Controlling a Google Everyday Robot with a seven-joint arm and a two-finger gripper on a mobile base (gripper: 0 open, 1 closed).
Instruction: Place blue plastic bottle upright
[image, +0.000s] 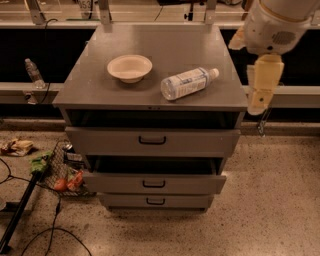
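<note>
The blue plastic bottle (187, 83) lies on its side on the grey cabinet top (165, 42), right of centre near the front edge. Its white cap points right and away, and its white-blue label faces up. My gripper (262, 82) hangs from the white arm at the upper right. It sits just past the cabinet's right edge, to the right of the bottle's cap, and does not touch the bottle. It holds nothing that I can see.
A cream bowl (129, 67) sits on the cabinet top left of the bottle. The cabinet's drawers (152, 141) stand partly pulled out. A small clear bottle (34, 73) stands on a ledge at the left. Litter (65, 175), cables and a pole lie on the floor at the left.
</note>
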